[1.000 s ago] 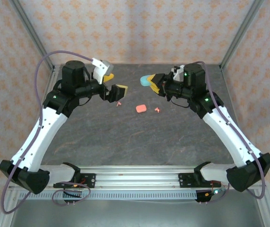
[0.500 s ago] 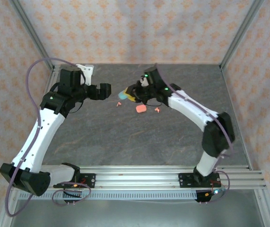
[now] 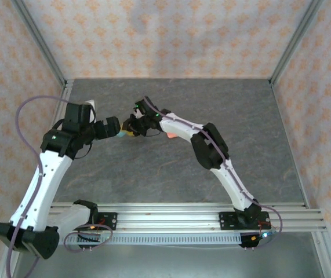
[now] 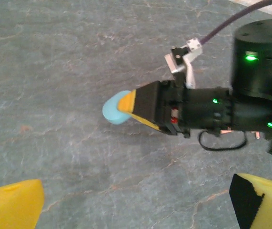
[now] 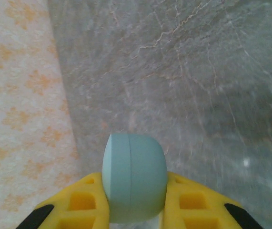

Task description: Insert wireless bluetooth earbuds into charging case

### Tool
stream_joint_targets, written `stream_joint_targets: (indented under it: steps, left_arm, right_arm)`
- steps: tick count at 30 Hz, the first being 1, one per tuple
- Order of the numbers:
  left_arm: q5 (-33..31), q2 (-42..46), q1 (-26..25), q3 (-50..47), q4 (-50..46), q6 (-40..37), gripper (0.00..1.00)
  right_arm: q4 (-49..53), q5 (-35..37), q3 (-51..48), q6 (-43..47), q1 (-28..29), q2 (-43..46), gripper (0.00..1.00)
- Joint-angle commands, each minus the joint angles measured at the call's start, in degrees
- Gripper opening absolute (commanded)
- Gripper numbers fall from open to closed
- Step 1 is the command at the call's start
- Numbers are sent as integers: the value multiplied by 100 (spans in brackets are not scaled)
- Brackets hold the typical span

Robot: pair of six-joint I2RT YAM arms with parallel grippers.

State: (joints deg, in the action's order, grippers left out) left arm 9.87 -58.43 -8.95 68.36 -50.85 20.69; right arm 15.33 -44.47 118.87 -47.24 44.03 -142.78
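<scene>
The right gripper (image 4: 126,105) is clamped on the teal charging case (image 4: 113,112): its two yellow fingers (image 5: 78,202) press the case's flanks from 9 and 3 o'clock in the right wrist view, and the rounded end juts out past the fingertips toward 12 o'clock. A seam line runs down that end, and the two halves sit together. From above, both grippers meet at about 9 o'clock of the middle of the grey marbled counter (image 3: 240,116). The right arm (image 3: 206,145) stretches across from 5 o'clock so that its gripper points to 9 o'clock. The left gripper (image 3: 116,128) faces it, pointing to 3 o'clock, with its jaws spread wide and nothing between them. In the left wrist view its own fingertips sit far apart at 7 and 5 o'clock, and the case hangs just to 9 o'clock of centre, well clear of both, with a soft shadow on the counter under it. A salmon-pink sliver (image 3: 168,134) shows at the near edge of the right arm, too little of it to tell what it is
</scene>
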Motion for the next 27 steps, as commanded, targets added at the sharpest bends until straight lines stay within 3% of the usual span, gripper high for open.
stream_joint_targets:
  steps: [1,5,9,13,18,27]
  left_arm:
    - [-269,442,30,-215,-413,307,100]
    - [-318,862,28,-473,-526,535,100]
    - [-352,1110,25,-629,-576,628,100]
    - [-372,1149,25,-613,-625,559,100]
    - [-177,1167,29,-482,-586,411,100]
    - [997,1071,8,-635,505,322,100]
  right_arm:
    - [151,-88,697,263,103,-403,10]
    - [245,-134,811,233,123,-628,15]
    - [615,-84,721,531,123,-520,36]
    - [1081,-65,680,815,123,-288,50]
    - [1787,163,602,1162,93,211,52]
    - [2917,450,115,1798,-353,1618,53]
